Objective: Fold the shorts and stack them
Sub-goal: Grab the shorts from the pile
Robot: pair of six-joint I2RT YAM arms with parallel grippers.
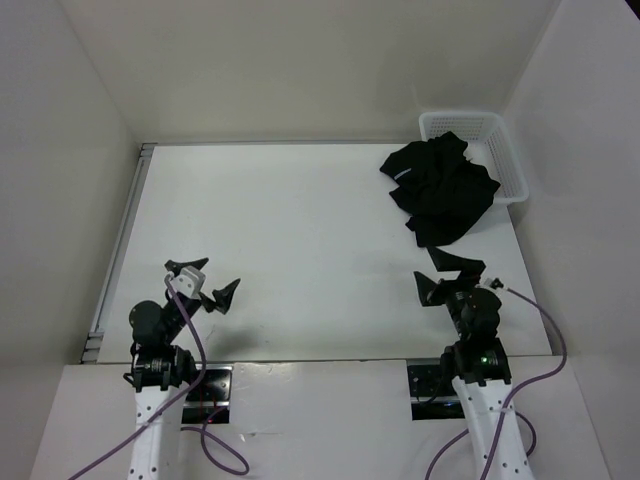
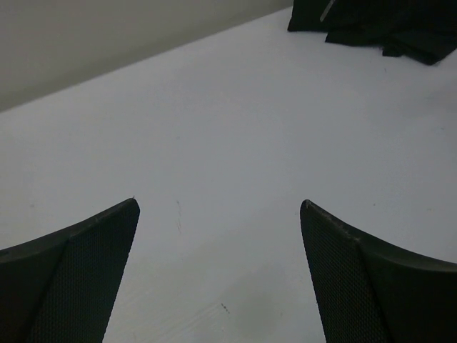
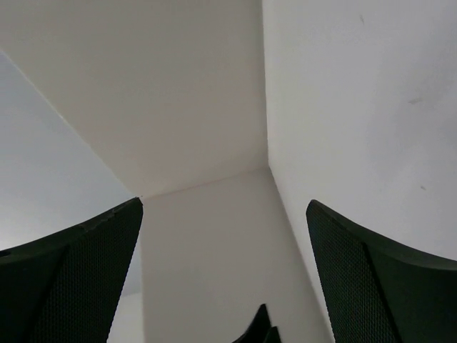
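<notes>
The shorts [image 1: 442, 188] lie as a crumpled black heap at the back right of the table, spilling over the near-left rim of a white basket [image 1: 503, 150]. A thin white mark shows on the heap's left side. My left gripper [image 1: 205, 279] hovers open and empty over the near left of the table, far from the heap. Its wrist view shows bare table between the fingers [image 2: 86, 271], with the shorts [image 2: 378, 25] at the top right. My right gripper [image 1: 440, 272] is open and empty, in front of the heap. The right wrist view faces the walls between open fingers [image 3: 371, 286].
White walls [image 1: 60, 180] close in the table on the left, back and right. A metal rail [image 1: 118, 250] runs along the table's left edge. Purple cables [image 1: 195, 355] trail from both arms near their bases. A small dark tip [image 3: 260, 330] pokes into the right wrist view's bottom edge.
</notes>
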